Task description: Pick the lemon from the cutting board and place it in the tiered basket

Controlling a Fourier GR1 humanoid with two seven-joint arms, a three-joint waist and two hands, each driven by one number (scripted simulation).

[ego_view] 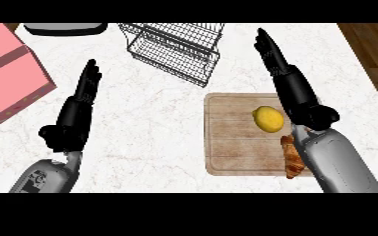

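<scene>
The white marbled tabletop (148, 145) fills the view, its right edge giving way to brown wood. A pink block (21, 75) is cut off by the left edge, so its full shape cannot be told. The wire tiered basket (177, 50) stands at the top centre, its upper part running out of view. A grey object (65, 28) beside it shows only its lower rim. The wooden cutting board (236, 145) lies at lower right; the right forearm covers its right side. The right hand (284, 75) extends past the board's top edge, fingers straight, holding nothing. The left hand (77, 110) shows at the left, fingers straight up, empty. The lemon (269, 119) sits on the board, just beside the right wrist. A brown pastry (292, 156) is half hidden under that forearm.
</scene>
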